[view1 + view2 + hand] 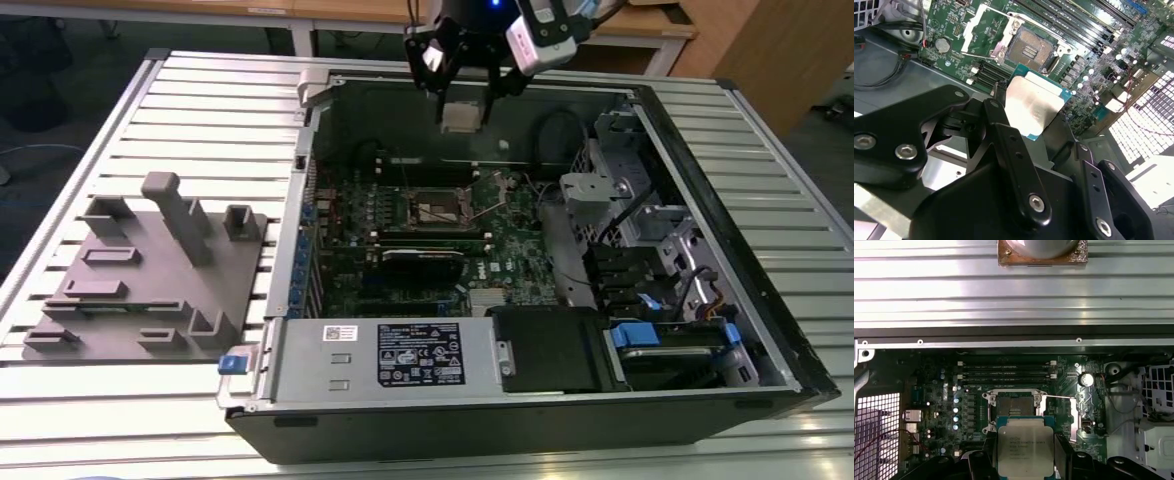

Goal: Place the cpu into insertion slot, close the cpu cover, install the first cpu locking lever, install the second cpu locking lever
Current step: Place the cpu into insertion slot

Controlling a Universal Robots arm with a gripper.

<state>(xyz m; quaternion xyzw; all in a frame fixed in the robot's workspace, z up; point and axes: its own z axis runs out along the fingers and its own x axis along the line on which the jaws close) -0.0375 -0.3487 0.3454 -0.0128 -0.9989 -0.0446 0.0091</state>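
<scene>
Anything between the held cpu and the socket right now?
Nothing visible. The gripper holds the cpu in the air above the open case. The socket lies uncovered, its tan centre bare, and its cover stands open to one side.

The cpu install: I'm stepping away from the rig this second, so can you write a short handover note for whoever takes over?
Gripper: shut on the cpu, held in the air above the open computer case, clear of the motherboard.
Insertion slot: empty, with its contacts exposed. The cpu cover stands swung open beside it.
Done: the cpu is picked up and is over the case.
Left: seating the cpu, closing the cover, and both latching steps.
</scene>
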